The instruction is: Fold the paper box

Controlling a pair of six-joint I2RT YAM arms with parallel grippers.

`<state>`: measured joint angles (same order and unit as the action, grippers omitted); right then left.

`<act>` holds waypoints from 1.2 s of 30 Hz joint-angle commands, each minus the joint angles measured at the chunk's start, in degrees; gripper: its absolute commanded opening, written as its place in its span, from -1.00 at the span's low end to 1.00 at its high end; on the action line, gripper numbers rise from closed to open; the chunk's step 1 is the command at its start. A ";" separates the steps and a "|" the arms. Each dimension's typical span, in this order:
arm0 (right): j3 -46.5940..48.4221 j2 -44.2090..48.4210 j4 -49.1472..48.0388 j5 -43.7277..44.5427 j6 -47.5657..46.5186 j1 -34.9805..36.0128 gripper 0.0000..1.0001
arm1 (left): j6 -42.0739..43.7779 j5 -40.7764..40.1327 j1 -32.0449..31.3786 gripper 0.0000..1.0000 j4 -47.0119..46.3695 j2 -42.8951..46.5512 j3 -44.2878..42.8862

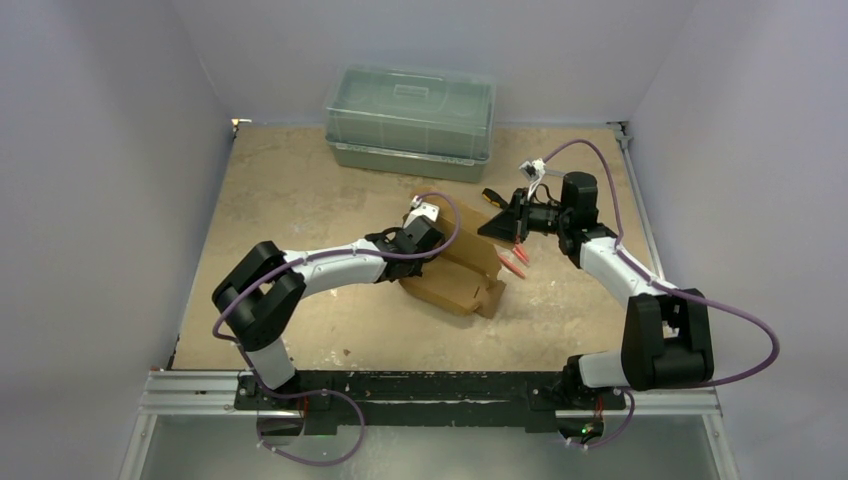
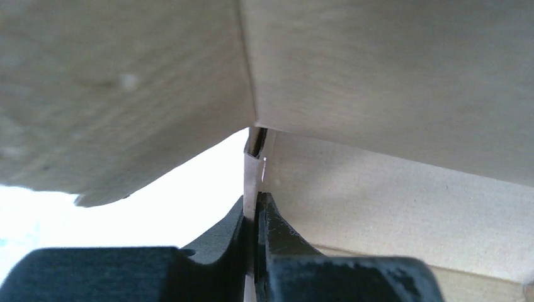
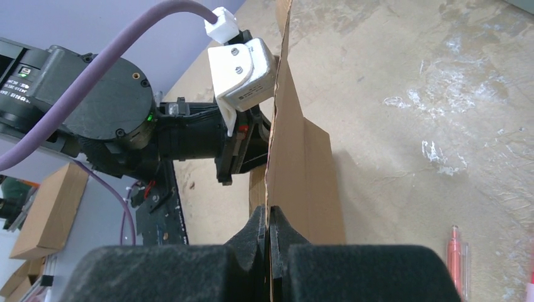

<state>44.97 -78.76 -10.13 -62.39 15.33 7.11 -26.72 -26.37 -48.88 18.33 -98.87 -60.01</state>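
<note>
The paper box [image 1: 462, 268] is a brown thin-cardboard piece, partly raised off the table at its middle. My left gripper [image 1: 432, 236] is shut on one of its edges from the left; in the left wrist view its jaws [image 2: 255, 214] pinch a thin panel edge with cardboard panels [image 2: 390, 82] filling the view. My right gripper [image 1: 500, 228] is shut on the box's right edge; in the right wrist view the jaws [image 3: 268, 223] clamp an upright cardboard sheet [image 3: 302, 170], with the left arm's wrist [image 3: 189, 135] just behind it.
A large translucent green-grey lidded plastic container [image 1: 411, 120] stands at the back of the table. Two red pens [image 1: 515, 260] lie on the table just right of the box, also seen in the right wrist view [image 3: 454, 251]. Walls surround the table.
</note>
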 commanded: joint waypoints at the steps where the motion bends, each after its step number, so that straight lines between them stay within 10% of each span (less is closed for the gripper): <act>1: 0.25 0.01 -0.25 -1.51 -0.96 0.22 -1.00 | 1.99 1.09 0.18 -1.00 1.68 -1.67 -2.00; 11: -0.01 -0.28 -0.49 -1.31 -0.97 0.27 -1.00 | 4.90 -3.92 -0.68 -1.00 4.76 -3.86 -4.34; 18: -0.17 0.44 -0.42 -1.29 -1.61 0.26 -1.00 | 3.18 -1.17 -0.58 -0.37 1.89 -1.15 -2.39; 36: 0.24 2.60 3.45 0.95 -8.30 0.22 -1.00 | -2.15 1.68 0.35 0.03 -3.36 9.99 3.36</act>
<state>44.86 -77.93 -6.79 -61.01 8.88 7.11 -27.29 -25.36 -49.06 18.39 -93.30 -57.71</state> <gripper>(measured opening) 0.008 0.494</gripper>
